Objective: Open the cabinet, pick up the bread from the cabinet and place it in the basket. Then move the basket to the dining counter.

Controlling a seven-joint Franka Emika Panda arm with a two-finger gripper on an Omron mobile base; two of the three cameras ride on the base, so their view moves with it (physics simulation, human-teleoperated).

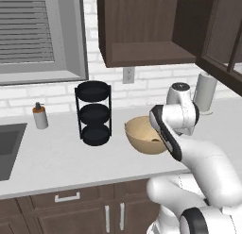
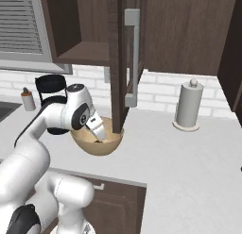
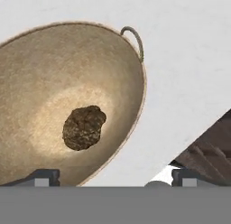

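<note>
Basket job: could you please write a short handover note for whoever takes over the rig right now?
Gripper: open, holding nothing, poised over the basket.
Small dark brown lumpy bread: lying loose inside the tan round basket, near its middle.
Basket: on the grey-white worktop, beside the black three-tier rack.
Dark brown wall cabinet: door open, shelf bare.
Done: cabinet opened, bread placed in the basket.
Left: grasp the basket and carry it to the dining counter.

Even, bright, shadowless rendered light falls across the pale surface (image 1: pixel 56 157). The open cabinet (image 1: pixel 142 30) interior stays dim. No glare. A soft bright patch sits inside the basket (image 3: pixel 54 65). Edges are slightly soft throughout.
</note>
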